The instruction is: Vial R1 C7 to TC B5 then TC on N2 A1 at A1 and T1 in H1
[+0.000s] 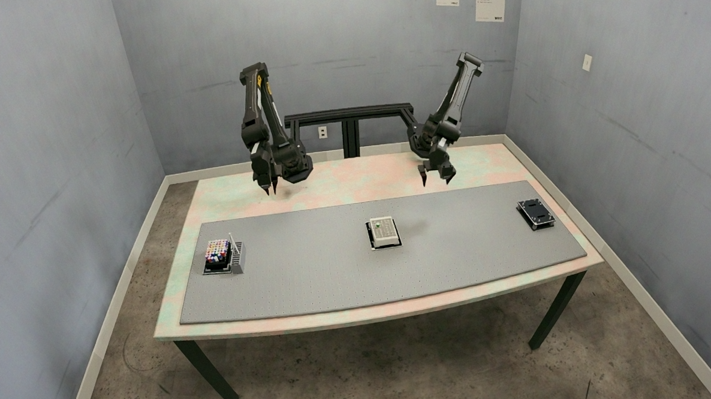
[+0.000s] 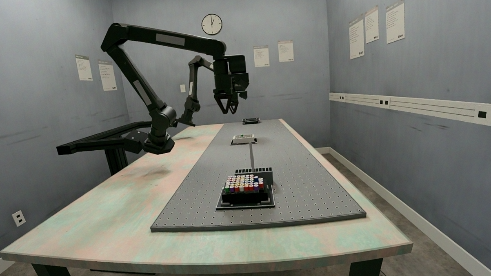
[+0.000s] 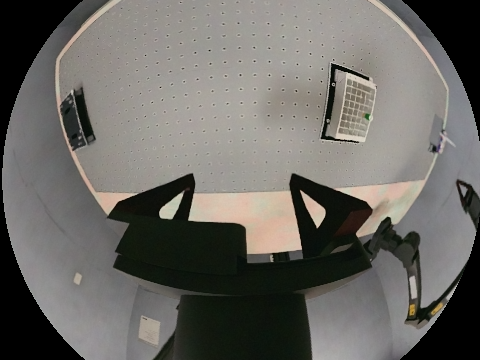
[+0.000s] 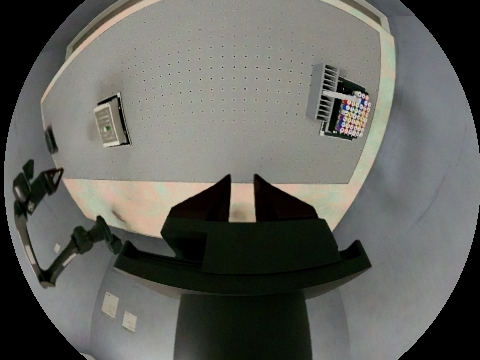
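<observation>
The pale carrier TC (image 1: 388,234) (image 3: 352,131) (image 4: 112,137) sits on a dark nest mid-table, with one green-capped vial (image 1: 377,225) (image 3: 368,117) (image 4: 107,128); its well name is unreadable. The raised nest N2 (image 1: 535,212) (image 3: 74,120) is bare. Rack R1 (image 1: 218,265) (image 2: 244,198) holds many coloured caps. Forceps T1 (image 1: 233,243) (image 2: 252,157) (image 4: 340,95) stand in grey holder H1 (image 1: 238,265) (image 4: 316,95); their tips are hidden. My left gripper (image 1: 436,184) (image 3: 242,178) is wide open and empty, raised behind the board. My right gripper (image 1: 270,193) (image 4: 242,179) is narrowly open and empty, also raised behind it.
The grey perforated board (image 1: 307,275) (image 2: 297,205) carries all the fixtures. R1 and H1 stand close together at the right arm's end, N2 at the left arm's end. A black frame (image 1: 350,139) stands behind the table between the arm bases.
</observation>
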You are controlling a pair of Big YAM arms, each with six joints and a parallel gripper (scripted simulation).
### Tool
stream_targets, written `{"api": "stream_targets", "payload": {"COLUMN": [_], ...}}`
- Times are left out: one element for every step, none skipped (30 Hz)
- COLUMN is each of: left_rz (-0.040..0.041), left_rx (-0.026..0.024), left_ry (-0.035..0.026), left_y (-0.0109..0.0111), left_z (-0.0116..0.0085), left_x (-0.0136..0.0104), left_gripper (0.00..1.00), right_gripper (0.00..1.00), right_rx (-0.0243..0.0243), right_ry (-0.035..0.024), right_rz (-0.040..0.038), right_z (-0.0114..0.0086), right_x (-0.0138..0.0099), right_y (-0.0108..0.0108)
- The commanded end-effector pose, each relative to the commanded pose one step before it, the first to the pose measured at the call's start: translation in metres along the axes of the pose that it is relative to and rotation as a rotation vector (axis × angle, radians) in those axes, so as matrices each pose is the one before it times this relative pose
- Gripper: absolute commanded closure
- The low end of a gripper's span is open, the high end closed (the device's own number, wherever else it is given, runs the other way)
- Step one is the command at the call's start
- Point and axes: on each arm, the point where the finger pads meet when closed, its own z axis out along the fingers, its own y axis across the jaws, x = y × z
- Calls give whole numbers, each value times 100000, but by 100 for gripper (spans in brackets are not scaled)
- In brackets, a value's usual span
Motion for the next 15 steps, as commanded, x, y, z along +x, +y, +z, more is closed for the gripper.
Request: {"api": "stream_targets", "payload": {"left_rz": [-4190,6,7,0,0,7,7,7,7,7,7,8,8,8,8], "left_rx": [1981,21,20,0,0,20,19,19,18,18,17,17,16,16,16], "left_ry": [-4748,26,26,0,0,25,25,25,24,24,24,23,23,23,22], "left_y": [-1971,-375,-375,0,0,-375,-374,-374,-374,-373,-373,-373,-372,-372,-372], "left_z": [-882,173,173,0,0,173,173,173,173,173,173,173,172,172,172], "left_x": [-2702,-78,-77,0,0,-78,-77,-77,-77,-77,-77,-77,-76,-76,-76], "left_gripper": [0,0,0,0,0,0,0,0,0,0,0,0,0,0,0], "right_gripper": [76,76,76,76,76,76,76,76,76,76,76,76,76,76,76], "right_rx": [607,0,0,0,0,0,0,0,0,0,0,0,0,0,0], "right_ry": [-3164,0,0,0,0,0,0,0,0,0,0,0,0,0,0], "right_rz": [2246,0,0,0,0,0,0,0,0,0,0,0,0,0,0], "right_z": [-1184,0,0,0,0,0,0,0,0,0,0,0,0,0,0], "right_x": [-1002,0,0,0,0,0,0,0,0,0,0,0,0,0,0], "right_y": [-449,0,0,0,0,0,0,0,0,0,0,0,0,0,0]}}
